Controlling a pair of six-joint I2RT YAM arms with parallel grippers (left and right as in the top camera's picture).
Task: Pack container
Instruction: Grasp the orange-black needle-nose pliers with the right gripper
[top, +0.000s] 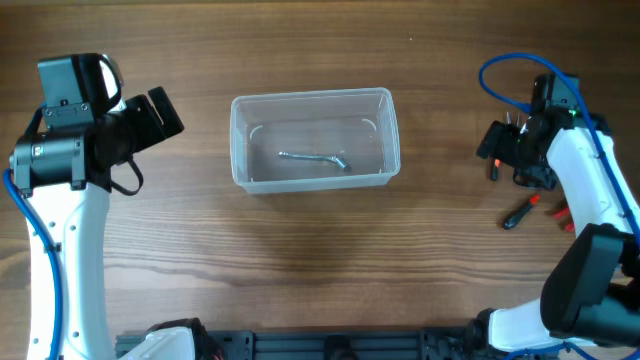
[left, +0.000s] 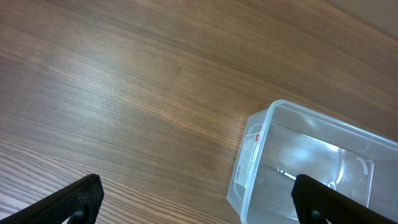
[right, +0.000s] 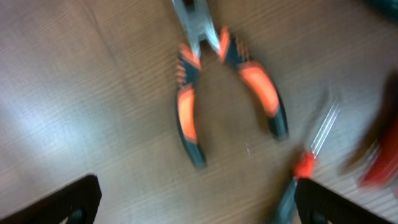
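The left pincer (left: 198, 190) is spread wide with nothing in it, and the clear container (left: 252, 146) sits on the table (left: 124, 93) ahead of it, a bit to its right, with a bent silver tool (top: 315, 158) inside. The right pincer (right: 196, 194) is wide open too and holds nothing, and orange pliers (right: 205, 81) lie right in front of it beside a screwdriver (right: 303, 168), all a bit blurry.
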